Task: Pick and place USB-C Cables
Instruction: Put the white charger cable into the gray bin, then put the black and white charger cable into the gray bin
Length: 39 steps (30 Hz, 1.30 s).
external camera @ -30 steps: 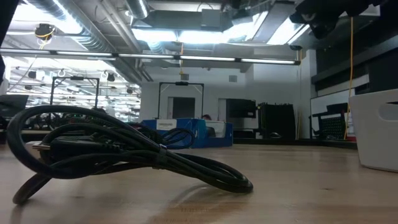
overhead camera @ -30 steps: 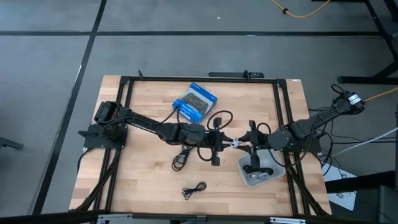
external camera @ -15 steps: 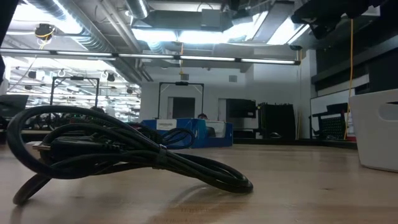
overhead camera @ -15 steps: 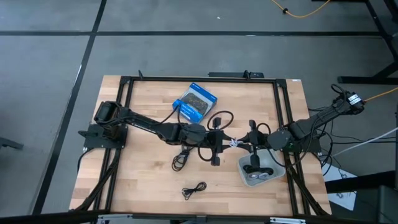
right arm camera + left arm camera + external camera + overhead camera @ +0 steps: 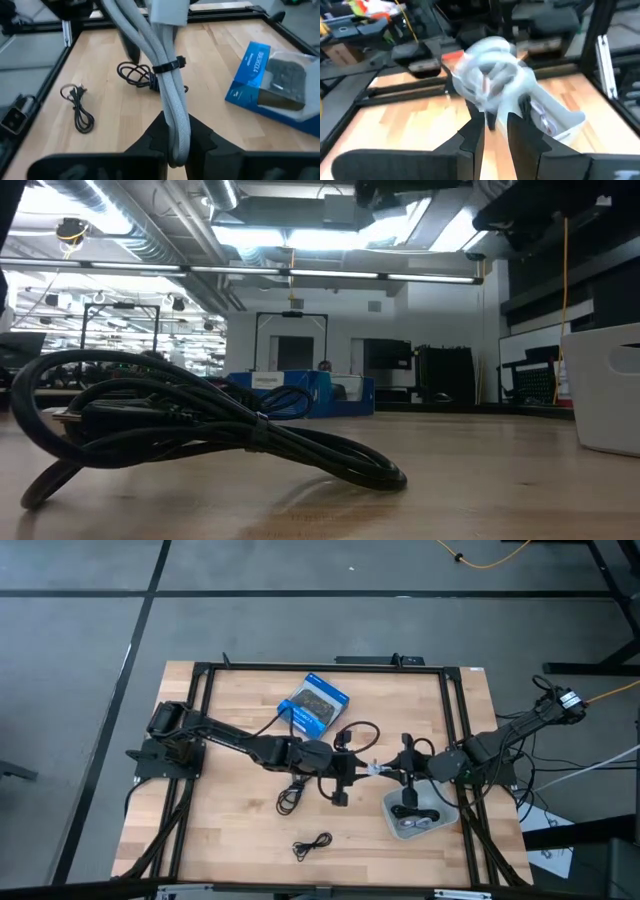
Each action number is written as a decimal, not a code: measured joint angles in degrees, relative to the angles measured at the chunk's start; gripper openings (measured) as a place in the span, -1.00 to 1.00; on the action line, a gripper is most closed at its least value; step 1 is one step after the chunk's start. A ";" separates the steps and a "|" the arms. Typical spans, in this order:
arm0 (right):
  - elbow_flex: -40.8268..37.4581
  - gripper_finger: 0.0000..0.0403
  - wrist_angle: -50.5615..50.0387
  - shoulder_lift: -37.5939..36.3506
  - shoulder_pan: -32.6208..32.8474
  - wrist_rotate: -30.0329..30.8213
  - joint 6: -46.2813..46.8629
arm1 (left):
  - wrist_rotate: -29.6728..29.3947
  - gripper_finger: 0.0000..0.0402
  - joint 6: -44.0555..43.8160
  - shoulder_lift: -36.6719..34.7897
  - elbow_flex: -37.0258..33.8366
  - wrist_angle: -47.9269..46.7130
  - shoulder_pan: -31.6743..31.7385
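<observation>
Gripping one grey cable (image 5: 374,769), right claw clamped and left claw (image 5: 352,768) slightly open.

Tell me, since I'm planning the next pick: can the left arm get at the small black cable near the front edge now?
Probably yes. Only the right gripper holds the grey cable. The black cable itself lies alone, unobstructed.

Two dark jointed arms are seen, each ended by a left gripper (image 5: 352,769) or right gripper (image 5: 392,771) with black tapered fingers; thick black leads are attached
</observation>
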 joint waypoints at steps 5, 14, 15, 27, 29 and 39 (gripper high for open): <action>0.09 -0.85 -1.35 -0.13 1.20 0.04 1.39 | -5.32 -0.62 0.01 -2.86 0.02 -7.22 -0.31; 0.09 -0.85 -13.82 -0.86 6.23 -14.94 17.23 | -10.75 -0.62 -0.53 -5.69 0.09 -12.08 -0.18; 0.09 -0.85 -15.77 -0.90 7.10 -16.74 19.63 | -10.86 -0.62 -0.22 -5.75 0.11 -12.10 -0.07; 0.09 -0.63 -42.22 -0.91 14.03 -26.07 46.59 | -13.09 -0.62 0.08 -5.49 0.00 -12.67 0.16; 0.09 -0.46 -42.63 -0.91 14.01 -25.30 49.34 | -13.10 -0.62 0.06 -5.49 0.00 -12.70 0.16; 0.11 -0.12 -41.17 -0.89 14.01 -27.79 49.49 | -14.41 -0.63 0.85 -5.49 0.00 -15.76 0.16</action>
